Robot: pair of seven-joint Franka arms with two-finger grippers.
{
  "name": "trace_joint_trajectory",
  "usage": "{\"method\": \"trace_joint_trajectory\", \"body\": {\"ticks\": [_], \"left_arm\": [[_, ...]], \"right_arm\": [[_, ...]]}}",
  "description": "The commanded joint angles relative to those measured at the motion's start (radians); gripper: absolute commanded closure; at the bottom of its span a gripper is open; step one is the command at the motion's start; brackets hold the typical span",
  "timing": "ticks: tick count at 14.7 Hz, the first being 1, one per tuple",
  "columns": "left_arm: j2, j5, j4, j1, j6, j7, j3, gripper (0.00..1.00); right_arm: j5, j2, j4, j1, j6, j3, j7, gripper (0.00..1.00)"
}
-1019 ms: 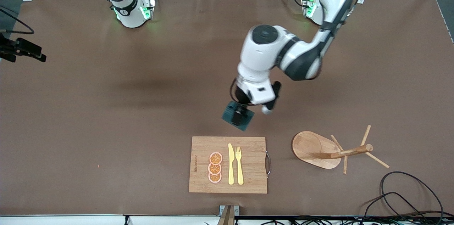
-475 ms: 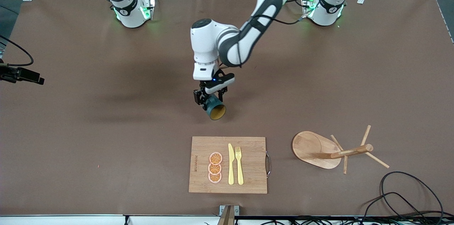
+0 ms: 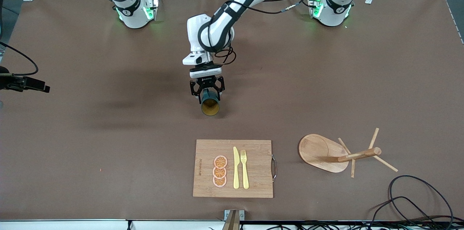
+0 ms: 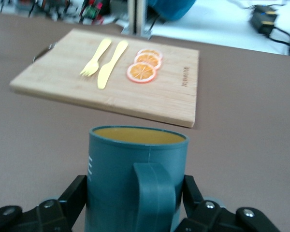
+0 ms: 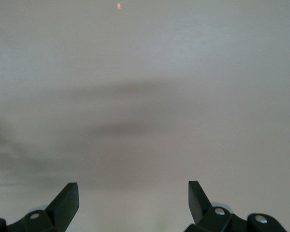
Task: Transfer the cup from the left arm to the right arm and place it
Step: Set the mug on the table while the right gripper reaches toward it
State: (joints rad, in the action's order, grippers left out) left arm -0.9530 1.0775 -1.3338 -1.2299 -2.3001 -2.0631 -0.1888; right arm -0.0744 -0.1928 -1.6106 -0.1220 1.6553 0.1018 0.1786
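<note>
The cup (image 3: 210,106) is dark teal with a tan inside. It hangs on its side over the middle of the table, mouth toward the front camera. My left gripper (image 3: 207,96) is shut on its body, a finger on each side. In the left wrist view the cup (image 4: 135,164) fills the lower middle with its handle facing the camera, held by the left gripper (image 4: 135,193). My right gripper (image 5: 133,188) is open over bare table with nothing between its fingers. In the front view the right gripper (image 3: 40,87) shows as a dark shape at the right arm's end of the table.
A wooden cutting board (image 3: 253,164) with three orange slices (image 3: 219,171), a yellow knife (image 3: 236,167) and a fork (image 3: 244,168) lies nearer the front camera than the cup. A wooden mug tree (image 3: 326,152) stands toward the left arm's end, with black cables (image 3: 417,193) nearby.
My left arm swung the cup toward the right arm's end and turned its mouth to the front camera. The right gripper drifted a little over the table's edge.
</note>
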Motion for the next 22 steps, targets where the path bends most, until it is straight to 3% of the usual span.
{"method": "trace_joint_trajectory", "body": {"ticks": [1, 3, 6, 9, 10, 11, 16, 19, 22], "left_arm": [[-0.061, 0.170, 0.035, -0.046, 0.068, -0.109, -0.020, 0.52], [-0.095, 0.303, 0.031, -0.071, 0.106, -0.217, -0.018, 0.52], [-0.133, 0.383, 0.027, -0.109, 0.201, -0.299, -0.015, 0.47], [-0.147, 0.424, -0.005, -0.123, 0.228, -0.318, -0.014, 0.31], [-0.144, 0.424, -0.016, -0.131, 0.229, -0.325, -0.012, 0.10], [-0.142, 0.417, -0.018, -0.134, 0.243, -0.333, -0.003, 0.00], [-0.118, 0.276, -0.018, -0.144, 0.364, -0.489, 0.133, 0.00], [-0.096, 0.208, -0.018, -0.149, 0.461, -0.542, 0.210, 0.00], [-0.047, 0.107, -0.018, -0.149, 0.560, -0.546, 0.276, 0.00]], "right_arm": [[-0.031, -0.034, -0.003, 0.022, 0.037, -0.001, -0.002, 0.00], [-0.031, -0.053, -0.003, 0.051, 0.044, -0.001, -0.074, 0.00], [-0.031, -0.054, -0.014, 0.103, 0.047, -0.001, -0.180, 0.00], [-0.031, -0.059, -0.018, 0.139, 0.057, -0.001, -0.244, 0.00], [-0.031, -0.066, -0.028, 0.156, 0.063, -0.001, -0.281, 0.00], [-0.034, -0.066, -0.040, 0.174, 0.064, -0.002, -0.327, 0.00], [-0.044, -0.066, -0.107, 0.312, 0.104, -0.004, -0.442, 0.00], [-0.140, -0.065, -0.173, 0.338, 0.179, -0.004, -0.441, 0.00], [-0.143, -0.065, -0.230, 0.424, 0.265, -0.004, -0.442, 0.00]]}}
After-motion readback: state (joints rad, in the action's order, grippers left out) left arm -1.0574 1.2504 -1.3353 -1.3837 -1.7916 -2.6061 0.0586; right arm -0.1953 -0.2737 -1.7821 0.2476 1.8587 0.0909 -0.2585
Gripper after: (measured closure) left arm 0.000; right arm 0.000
